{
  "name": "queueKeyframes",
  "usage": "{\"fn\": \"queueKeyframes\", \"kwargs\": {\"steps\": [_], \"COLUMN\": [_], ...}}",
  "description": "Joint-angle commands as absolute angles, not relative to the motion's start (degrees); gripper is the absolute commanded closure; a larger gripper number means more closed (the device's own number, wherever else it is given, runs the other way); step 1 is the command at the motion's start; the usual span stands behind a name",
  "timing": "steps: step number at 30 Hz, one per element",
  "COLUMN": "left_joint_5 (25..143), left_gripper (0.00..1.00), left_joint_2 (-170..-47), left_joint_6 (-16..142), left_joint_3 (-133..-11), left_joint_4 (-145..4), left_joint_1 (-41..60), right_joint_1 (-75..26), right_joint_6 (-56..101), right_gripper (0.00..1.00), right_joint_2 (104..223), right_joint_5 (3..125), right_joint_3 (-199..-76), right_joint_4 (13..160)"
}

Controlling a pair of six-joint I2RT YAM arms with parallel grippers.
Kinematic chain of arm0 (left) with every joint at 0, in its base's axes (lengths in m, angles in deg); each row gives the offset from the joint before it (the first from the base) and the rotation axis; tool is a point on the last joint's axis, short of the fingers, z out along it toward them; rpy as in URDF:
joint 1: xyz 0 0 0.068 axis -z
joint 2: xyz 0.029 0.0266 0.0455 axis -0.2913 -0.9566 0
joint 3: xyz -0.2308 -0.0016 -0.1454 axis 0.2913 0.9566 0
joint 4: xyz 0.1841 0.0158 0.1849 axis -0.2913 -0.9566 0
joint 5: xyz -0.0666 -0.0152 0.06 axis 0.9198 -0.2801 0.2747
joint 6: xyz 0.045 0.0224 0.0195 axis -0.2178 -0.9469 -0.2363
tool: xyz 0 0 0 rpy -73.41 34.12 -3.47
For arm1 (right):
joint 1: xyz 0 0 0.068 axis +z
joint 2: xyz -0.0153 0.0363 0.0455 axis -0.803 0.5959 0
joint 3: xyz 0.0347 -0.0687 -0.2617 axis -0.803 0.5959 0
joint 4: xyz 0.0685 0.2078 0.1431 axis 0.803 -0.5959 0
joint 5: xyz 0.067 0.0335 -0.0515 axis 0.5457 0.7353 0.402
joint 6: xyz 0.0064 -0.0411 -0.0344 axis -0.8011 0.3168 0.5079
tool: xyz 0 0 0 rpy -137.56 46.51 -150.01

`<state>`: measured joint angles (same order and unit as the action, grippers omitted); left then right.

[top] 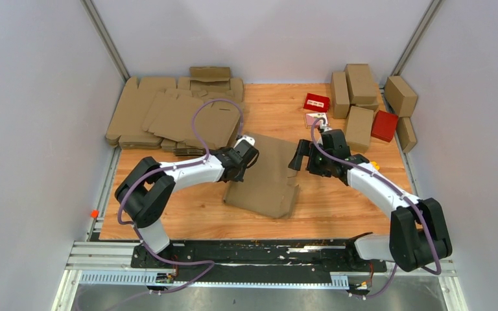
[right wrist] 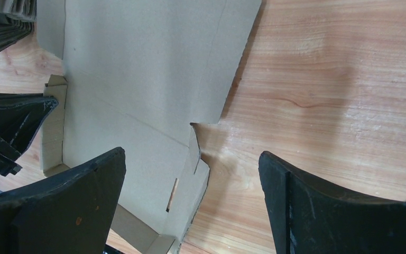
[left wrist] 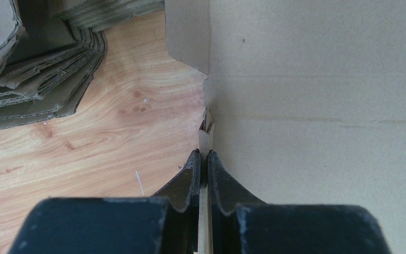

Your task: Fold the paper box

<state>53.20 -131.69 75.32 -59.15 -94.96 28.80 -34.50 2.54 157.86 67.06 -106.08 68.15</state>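
Observation:
The paper box [top: 269, 178] is a brown die-cut sheet lying mid-table, its side flaps partly raised. My left gripper [top: 254, 155] is at its left edge. In the left wrist view the gripper [left wrist: 204, 154] is shut on the thin upright flap of the box [left wrist: 317, 106], with cardboard showing between the fingers. My right gripper [top: 300, 157] hovers over the box's right edge. Its fingers stand wide open in the right wrist view [right wrist: 191, 153], nothing between them, with the box [right wrist: 137, 79] below and to the left. The left gripper [right wrist: 10, 127] shows at that view's left side.
A stack of flat brown blanks [top: 168, 116] [left wrist: 37, 69] lies at the back left, close to the left gripper. Finished brown boxes [top: 360, 97] and red boxes [top: 384, 125] stand at the back right. Grey walls enclose the table.

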Motion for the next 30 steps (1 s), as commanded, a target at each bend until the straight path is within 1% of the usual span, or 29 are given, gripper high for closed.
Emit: {"fn": "queueKeyframes", "kwargs": {"steps": [1,2,5,11,13,17,19,22,23,30], "left_joint_5": [51.20,51.34,52.10,51.71,51.27,51.63,51.76,51.71,51.51,52.47], "left_gripper": [1.00,1.00,0.84,0.67,0.66,0.69,0.74,0.96,1.00,1.00], "left_joint_2": [-133.92,-133.76,-133.66,-134.23,-134.09,-133.94,-134.28,-135.06,-135.19,-133.86], "left_joint_6": [75.32,75.28,74.82,74.62,74.53,74.60,74.62,74.45,74.49,75.28], "left_joint_3": [-59.59,-59.34,-59.25,-59.65,-59.79,-59.80,-59.77,-59.92,-59.99,-59.24], "left_joint_4": [-96.42,-96.21,-95.93,-96.20,-96.45,-96.20,-96.05,-96.29,-96.62,-96.77], "left_joint_1": [28.85,28.88,28.85,28.87,28.86,28.90,28.86,28.90,28.86,28.96], "right_joint_1": [-34.70,-34.68,-34.70,-34.68,-34.70,-34.70,-34.66,-34.71,-34.70,-34.71], "right_joint_6": [3.54,3.59,3.56,3.73,3.67,3.41,3.37,3.31,3.39,4.14], "right_gripper": [0.04,0.04,0.04,0.04,0.04,0.04,0.04,0.04,0.04,0.02], "right_joint_2": [155.63,155.51,155.40,154.85,154.77,154.73,154.44,153.65,153.25,152.17], "right_joint_5": [66.23,66.19,66.17,65.53,65.25,65.68,65.92,65.91,65.93,66.33], "right_joint_3": [-105.43,-105.38,-105.37,-105.25,-104.99,-104.28,-103.78,-103.14,-102.96,-101.19], "right_joint_4": [70.23,70.17,70.06,70.06,69.98,70.15,70.33,70.21,70.16,72.03]}}
